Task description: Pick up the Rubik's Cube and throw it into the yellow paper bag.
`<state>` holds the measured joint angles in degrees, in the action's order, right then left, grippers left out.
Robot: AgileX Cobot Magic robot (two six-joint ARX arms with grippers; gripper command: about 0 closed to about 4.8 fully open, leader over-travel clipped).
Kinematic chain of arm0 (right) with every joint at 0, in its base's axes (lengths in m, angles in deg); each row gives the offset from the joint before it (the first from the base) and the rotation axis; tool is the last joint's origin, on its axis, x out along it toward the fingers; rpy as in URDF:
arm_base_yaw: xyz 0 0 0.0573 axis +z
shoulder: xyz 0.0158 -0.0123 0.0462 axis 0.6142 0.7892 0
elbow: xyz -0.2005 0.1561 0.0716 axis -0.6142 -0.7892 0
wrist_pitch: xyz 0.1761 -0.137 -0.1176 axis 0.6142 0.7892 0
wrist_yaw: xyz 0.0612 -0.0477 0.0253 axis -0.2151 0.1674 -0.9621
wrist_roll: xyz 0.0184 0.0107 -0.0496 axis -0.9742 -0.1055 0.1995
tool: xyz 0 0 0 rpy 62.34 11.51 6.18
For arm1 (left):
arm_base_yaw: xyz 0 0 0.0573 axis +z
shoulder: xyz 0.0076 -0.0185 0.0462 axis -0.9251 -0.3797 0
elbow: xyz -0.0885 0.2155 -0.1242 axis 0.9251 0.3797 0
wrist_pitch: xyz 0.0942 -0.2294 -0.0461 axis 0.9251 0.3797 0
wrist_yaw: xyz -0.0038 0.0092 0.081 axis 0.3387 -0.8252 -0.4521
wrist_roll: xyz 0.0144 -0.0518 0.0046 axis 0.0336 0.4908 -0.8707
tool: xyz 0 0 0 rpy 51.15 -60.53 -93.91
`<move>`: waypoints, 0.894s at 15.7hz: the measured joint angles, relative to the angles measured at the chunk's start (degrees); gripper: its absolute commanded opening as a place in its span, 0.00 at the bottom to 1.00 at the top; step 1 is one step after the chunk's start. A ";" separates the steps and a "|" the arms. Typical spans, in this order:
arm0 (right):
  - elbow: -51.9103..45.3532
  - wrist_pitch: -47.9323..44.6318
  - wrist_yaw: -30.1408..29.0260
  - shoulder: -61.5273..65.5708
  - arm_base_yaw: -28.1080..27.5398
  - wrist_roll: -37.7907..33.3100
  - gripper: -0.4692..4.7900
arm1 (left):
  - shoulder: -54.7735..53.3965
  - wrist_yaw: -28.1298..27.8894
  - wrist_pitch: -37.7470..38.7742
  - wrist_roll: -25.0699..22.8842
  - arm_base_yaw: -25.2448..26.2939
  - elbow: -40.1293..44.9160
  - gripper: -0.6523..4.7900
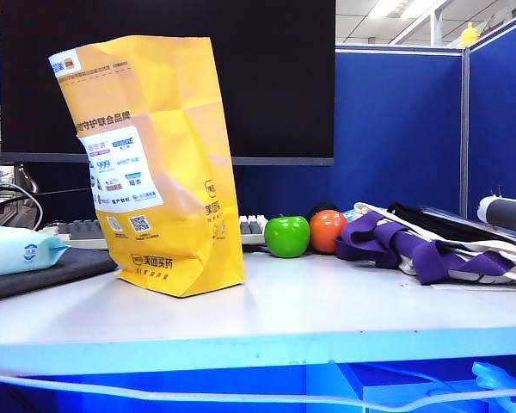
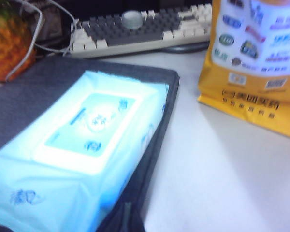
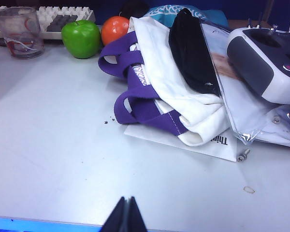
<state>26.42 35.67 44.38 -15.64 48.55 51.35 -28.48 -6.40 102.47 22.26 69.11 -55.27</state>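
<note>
The Rubik's Cube is not visible in any view. It may lie inside the yellow paper bag (image 1: 159, 163) or behind it; the frames do not settle which.

Hazards from this state:
- The bag stands upright but leans, resting on a narrow crinkled base on the table (image 1: 327, 301). A brush from either arm could tip it, and loose contents could spill out.
- The pack of wet wipes (image 2: 82, 145) lies on a dark pad (image 2: 19, 96) just beside the bag's left flank. A low sweep by the left arm could snag the pack and push it against the bag.
- The white tote with purple handles (image 3: 159, 82), the green apple (image 3: 80, 38) and the orange fruit (image 3: 115, 30) crowd the right side. A forward move of the right arm risks catching a handle loop.

Arm pose:
- Neither arm appears in the exterior view; both are pulled back from the work area.
- The right gripper (image 3: 125, 217) sits low at the near table edge, its fingers pressed together with nothing between them.
- The left gripper shows at the bottom of its wrist view, which faces the wipes and the bag's lower corner. It is closed, and nothing appears held.
</note>
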 measured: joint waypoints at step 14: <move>0.00 0.02 0.00 0.00 0.00 0.00 0.09 | 0.00 0.28 -5.84 0.00 0.00 2.25 0.11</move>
<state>26.42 35.69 44.38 -15.64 48.55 51.35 -28.48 -6.12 96.63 22.26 69.11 -53.02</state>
